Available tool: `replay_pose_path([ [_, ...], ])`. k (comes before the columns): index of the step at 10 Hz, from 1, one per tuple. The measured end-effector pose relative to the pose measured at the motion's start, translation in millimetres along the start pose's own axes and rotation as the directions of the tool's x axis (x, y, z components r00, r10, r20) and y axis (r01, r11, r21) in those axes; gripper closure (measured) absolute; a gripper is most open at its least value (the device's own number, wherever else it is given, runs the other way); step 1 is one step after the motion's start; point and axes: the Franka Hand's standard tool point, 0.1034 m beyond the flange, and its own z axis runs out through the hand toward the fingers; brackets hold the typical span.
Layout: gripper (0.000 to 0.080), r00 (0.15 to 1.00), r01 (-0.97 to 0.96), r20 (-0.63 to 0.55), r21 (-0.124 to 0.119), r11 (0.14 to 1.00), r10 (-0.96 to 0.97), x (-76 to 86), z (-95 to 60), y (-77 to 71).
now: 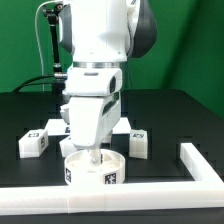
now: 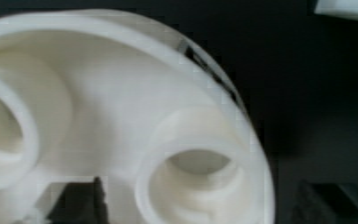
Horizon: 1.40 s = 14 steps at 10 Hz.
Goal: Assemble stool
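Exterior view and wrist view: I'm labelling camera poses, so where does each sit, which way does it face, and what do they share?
Exterior view: off the arm, slightly raised, looking across the black table at the arm; its white links and the pincer at the seat show.
Wrist view: on the wrist, looking along the pincer, very close to the seat's round sockets; of the robot, at most dark blurred shapes at one edge.
Shared: the seat.

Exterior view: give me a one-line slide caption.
Panda gripper over the round seat, a loose leg at the exterior view's left.
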Motion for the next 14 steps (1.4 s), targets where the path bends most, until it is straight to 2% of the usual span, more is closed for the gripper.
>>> replay_pose_path([
  [1,0.0413,1.0,0.0,0.0,0.0,1.0,0.0,0.0,0.0,-0.1],
  [2,0.0483,1.0,0.0,0.0,0.0,1.0,0.0,0.0,0.1,-0.1],
  [3,0.0483,1.0,0.0,0.0,0.0,1.0,0.0,-0.1,0.2,-0.2],
  [4,0.0652,1.0,0.0,0.0,0.0,1.0,0.0,-0.1,0.2,-0.2],
  [5,0.0751,1.0,0.0,0.0,0.0,1.0,0.0,0.0,0.1,-0.2],
  [12,0.0768,1.0,0.002,0.0,0.0,1.0,-0.002,0.6,0.1,-0.4],
  [14,0.0768,0.999,0.046,0.006,0.019,0.999,-0.047,13.9,-0.2,-4.4],
])
